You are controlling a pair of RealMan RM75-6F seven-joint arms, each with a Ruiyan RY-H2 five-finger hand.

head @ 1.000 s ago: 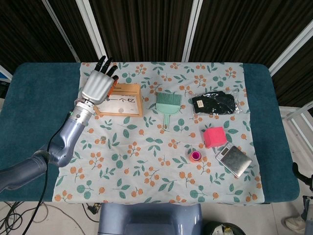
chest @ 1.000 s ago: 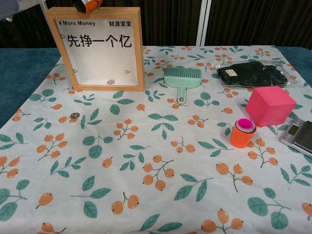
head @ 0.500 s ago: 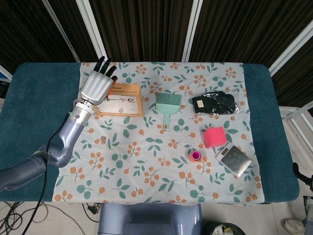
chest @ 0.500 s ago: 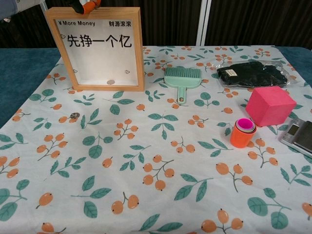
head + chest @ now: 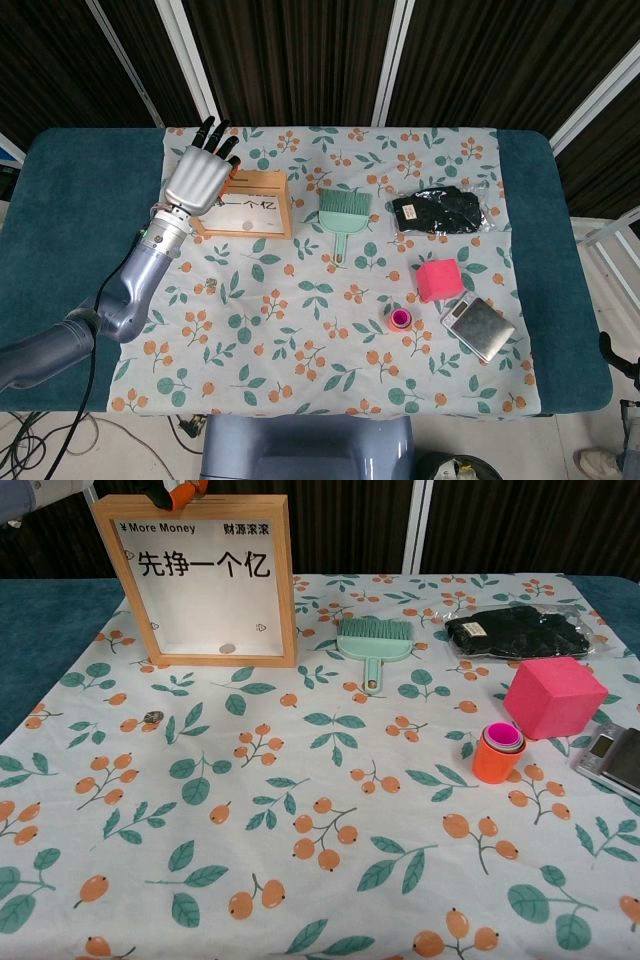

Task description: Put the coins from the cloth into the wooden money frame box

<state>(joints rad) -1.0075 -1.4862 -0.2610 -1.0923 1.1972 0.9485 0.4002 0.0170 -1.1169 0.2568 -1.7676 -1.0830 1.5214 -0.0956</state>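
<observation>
Step in hand, as I read it: dropping a coin thru the top of the wooden money frame box (image 5: 195, 578). To do it well: keep the fingertips (image 5: 170, 493) right over the top edge, line the coin w/ the slot, let go only once it's aligned, don't nudge the box, which stands upright near the cloth's (image 5: 330, 300) far left corner.

Left hand (image 5: 200, 170) hangs over the box top, back of hand up, fingers stretched toward the table's far edge and slightly apart. Whether it pinches a coin: can't tell, palm side hidden and the chest view shows only fingertips at the frame's top. Forearm runs back toward the near left corner. Right hand: partly seen at the head view's right edge.

One coin in box (image 5: 228, 649) lies at the bottom behind the glass. Another coin (image 5: 152, 717) sits on the cloth, in front of the box toward the left edge, so the job isn't done.
</observation>
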